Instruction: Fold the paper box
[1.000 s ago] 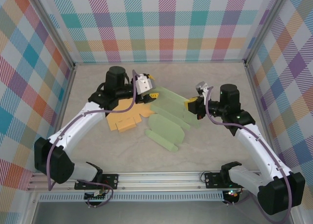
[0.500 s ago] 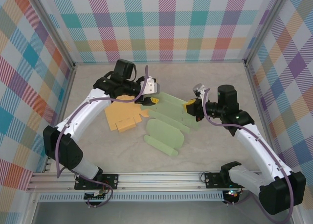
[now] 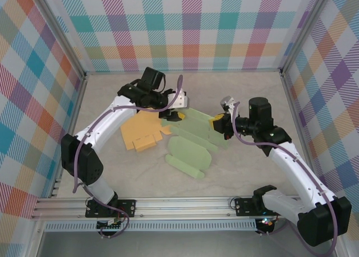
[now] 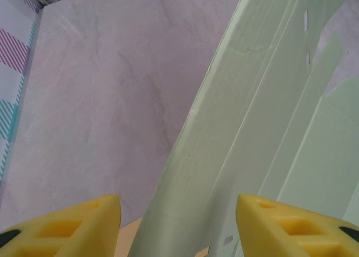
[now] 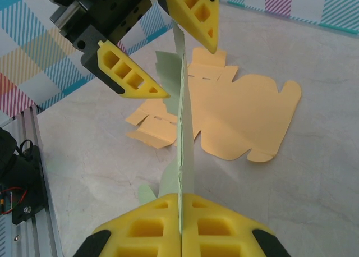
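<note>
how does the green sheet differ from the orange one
The green sheet is pinched in the shut right pincer; the orange sheet is not held. The green sheet stands partly on edge; the orange sheet lies flat on the table. Both are unfolded box cutouts.

Left arm stretched forward and inward with left gripper (image 3: 173, 114) jaws apart, right arm bent at the elbow reaching inward with right gripper (image 5: 180, 226) fingers clamped together on the green sheet (image 3: 197, 127)
</note>
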